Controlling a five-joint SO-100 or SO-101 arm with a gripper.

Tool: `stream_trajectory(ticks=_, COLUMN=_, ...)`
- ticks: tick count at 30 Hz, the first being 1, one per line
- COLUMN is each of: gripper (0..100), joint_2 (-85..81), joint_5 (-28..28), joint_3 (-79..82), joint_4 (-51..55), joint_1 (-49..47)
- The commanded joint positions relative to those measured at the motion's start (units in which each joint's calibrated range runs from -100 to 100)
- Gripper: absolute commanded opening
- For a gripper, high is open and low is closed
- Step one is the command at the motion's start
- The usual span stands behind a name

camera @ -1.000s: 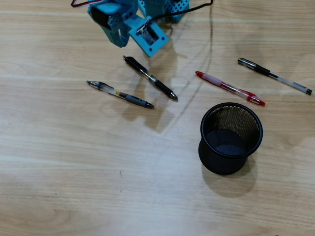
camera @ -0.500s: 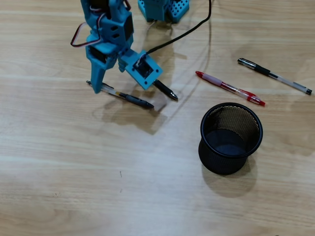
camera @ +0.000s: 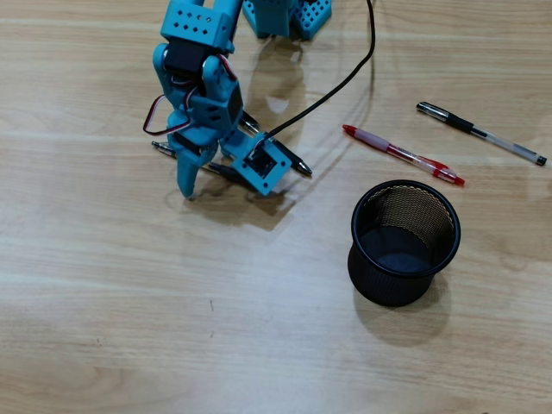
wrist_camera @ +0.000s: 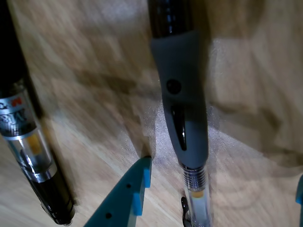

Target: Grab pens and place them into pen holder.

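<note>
- The step in hand looks like the first pick: the blue claw (camera: pixel 207 179) is down at the worktop (camera: pixel 129 302) over the grey-and-clear pen (wrist_camera: pixel 184 123), with nothing in it yet.
- In the wrist view one blue fingertip (wrist_camera: pixel 135 189) sits on the wood just left of that pen's grey grip, and a sliver of blue at the right edge seems to be the other finger; so the claw stands wide, a finger on each side of the pen.
- The next move, as I judge it, calls for closing squarely on the grip, then lifting and carrying it to the pen holder (camera: pixel 404 242), which stands empty and upright, well apart to the right in the overhead view.
- The black pen (wrist_camera: pixel 28 142) lies just beside, to the left in the wrist view; the closing finger must not snag it.
- The overhead view alone shows the holder, the red pen (camera: pixel 403 155) and the black-capped clear pen (camera: pixel 481 133), both untouched beyond the holder.
- There the arm hides most of the target pen; only the wrist view shows the fingers either side of it.
</note>
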Motion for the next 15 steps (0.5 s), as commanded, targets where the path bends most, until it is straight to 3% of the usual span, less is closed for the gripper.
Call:
stream_trajectory(ticks=1, gripper=32, joint_2=0.71, joint_5=-0.47, joint_3=-0.69, joint_4=-0.81, joint_1=-1.12)
stream_trajectory(ticks=4, gripper=24, joint_2=0.8, joint_5=-1.77, joint_3=-0.51, joint_4=-0.62, joint_1=-1.12)
stream_trajectory(ticks=8, gripper=4, joint_2=0.8, joint_5=-1.77, joint_3=-0.14, joint_4=-0.81, joint_1=-1.12)
stream_trajectory(ticks=15, gripper=2, joint_2=0.37, joint_5=-1.77, joint_3=-0.6, joint_4=-0.17, joint_1=-0.84)
